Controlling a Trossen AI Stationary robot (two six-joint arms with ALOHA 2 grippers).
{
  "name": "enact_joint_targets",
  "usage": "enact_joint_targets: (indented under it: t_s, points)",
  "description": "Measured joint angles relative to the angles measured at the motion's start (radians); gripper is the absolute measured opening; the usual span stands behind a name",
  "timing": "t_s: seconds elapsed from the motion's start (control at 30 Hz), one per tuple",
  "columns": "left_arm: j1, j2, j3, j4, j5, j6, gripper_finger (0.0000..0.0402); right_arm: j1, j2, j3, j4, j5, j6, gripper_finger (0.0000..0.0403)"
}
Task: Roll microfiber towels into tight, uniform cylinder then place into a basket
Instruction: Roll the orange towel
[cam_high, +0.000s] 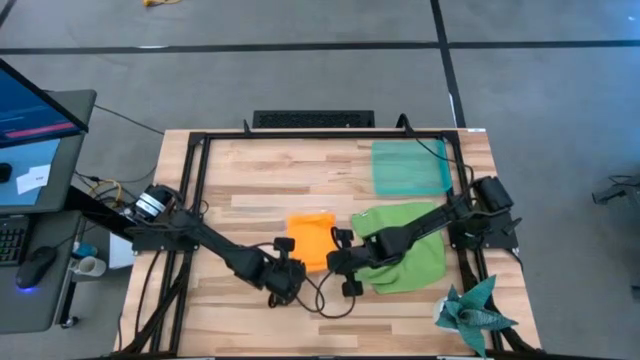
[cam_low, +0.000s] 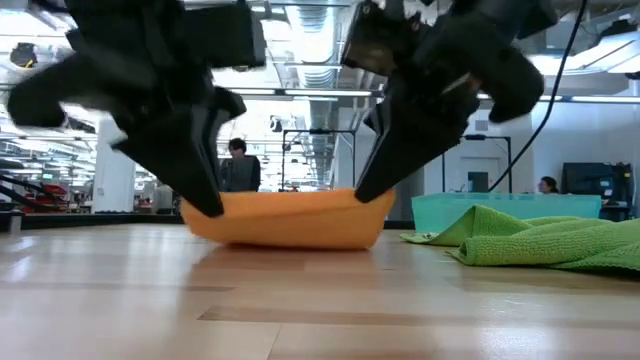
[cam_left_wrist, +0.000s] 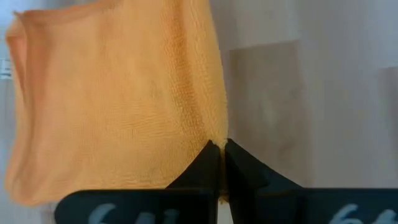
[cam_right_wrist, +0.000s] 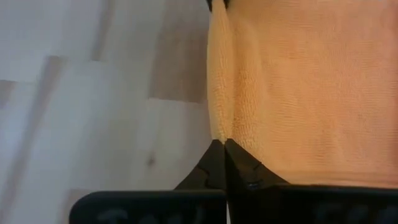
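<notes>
Fingers pinched tight on both sides: the left gripper (cam_high: 290, 272) clamps the near left corner of the orange towel (cam_high: 311, 238), and the right gripper (cam_high: 340, 262) clamps its near right corner. From table height, both corners sit lifted off the table (cam_high: 250, 180) while the middle sags onto the wood. Just right of it, the green towel (cam_high: 410, 255) lies rumpled under the right arm. Far right, the basket (cam_high: 410, 167) sits flat. Near right corner: a dark teal spiky plant (cam_high: 473, 312).
</notes>
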Motion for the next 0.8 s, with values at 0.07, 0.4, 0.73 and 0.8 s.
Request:
enact_joint_targets:
  t_s: [0.07, 0.4, 0.73, 0.8]
  points:
    - [-0.011, 0.000, 0.024, -0.021, 0.034, -0.032, 0.0001, 0.013, -0.001, 0.016, -0.001, -0.015, 0.001, 0.0010]
    - [0.072, -0.002, 0.034, -0.075, 0.146, -0.164, 0.0000, -0.050, 0.012, 0.015, 0.002, -0.016, 0.083, 0.0007]
    - [0.156, -0.003, 0.036, -0.099, 0.228, -0.157, 0.0000, -0.061, 0.051, 0.013, 0.006, -0.017, 0.136, 0.0005]
    - [0.166, -0.003, 0.034, -0.124, 0.243, -0.163, 0.0000, -0.065, 0.083, 0.021, 0.028, -0.018, 0.140, 0.0007]
